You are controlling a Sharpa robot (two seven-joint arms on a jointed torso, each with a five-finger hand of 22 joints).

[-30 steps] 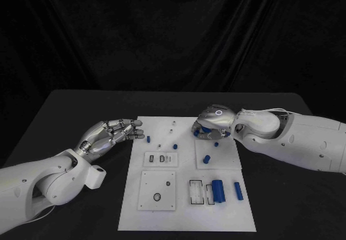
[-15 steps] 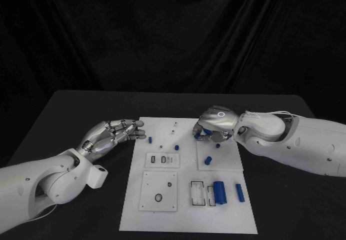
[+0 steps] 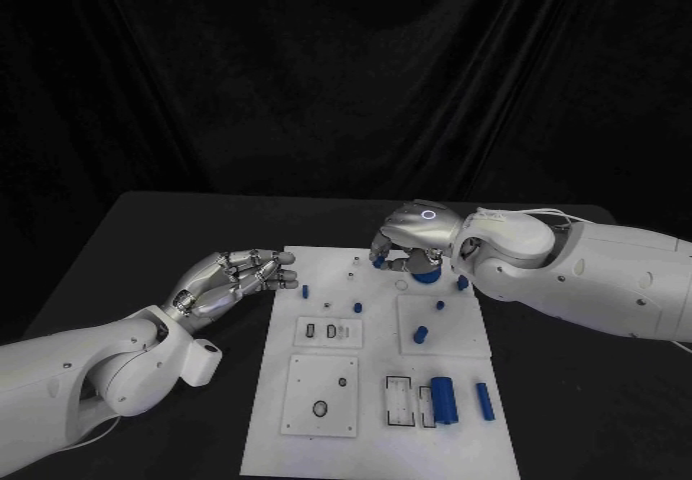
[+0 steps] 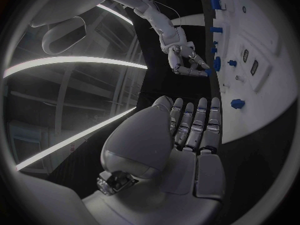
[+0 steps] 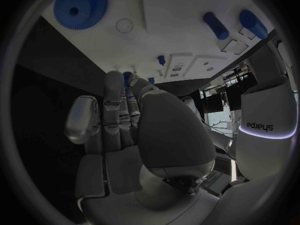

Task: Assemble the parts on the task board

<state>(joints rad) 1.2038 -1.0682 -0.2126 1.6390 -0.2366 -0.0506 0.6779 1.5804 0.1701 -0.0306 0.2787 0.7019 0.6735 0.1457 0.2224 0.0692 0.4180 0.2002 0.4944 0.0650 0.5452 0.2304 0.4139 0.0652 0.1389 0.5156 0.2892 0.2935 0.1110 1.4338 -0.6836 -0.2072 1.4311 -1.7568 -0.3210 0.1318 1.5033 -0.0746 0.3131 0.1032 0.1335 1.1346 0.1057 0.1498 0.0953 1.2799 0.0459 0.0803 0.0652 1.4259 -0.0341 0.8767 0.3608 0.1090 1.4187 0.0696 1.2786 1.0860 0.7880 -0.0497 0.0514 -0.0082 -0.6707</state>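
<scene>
The white task board (image 3: pixel 375 440) lies in the middle of the black table. My right hand (image 3: pixel 411 240) hovers over its far edge, fingers pointing down and pinching a small blue part (image 3: pixel 379 263), which shows between the fingertips (image 5: pixel 128 78) in the right wrist view. A blue gear (image 5: pixel 80 6) lies flat on the board beside that arm. My left hand (image 3: pixel 235 278) floats just off the board's left edge, fingers side by side and loosely bent, holding nothing. A short blue peg (image 3: pixel 303 291) stands on the board close to its fingertips.
Two blue cylinders (image 3: pixel 443 397) (image 3: pixel 483 400) lie side by side near the board's front right, beside a rectangular slot (image 3: pixel 400 395). More small blue pegs (image 3: pixel 353 307) (image 3: pixel 421 335) sit mid-board. Bare black table (image 3: pixel 144 230) surrounds the board.
The camera has shifted. Relative to the board, my right hand has moved left and toward the far edge, carrying the small blue part. The left hand has stayed about where it was.
</scene>
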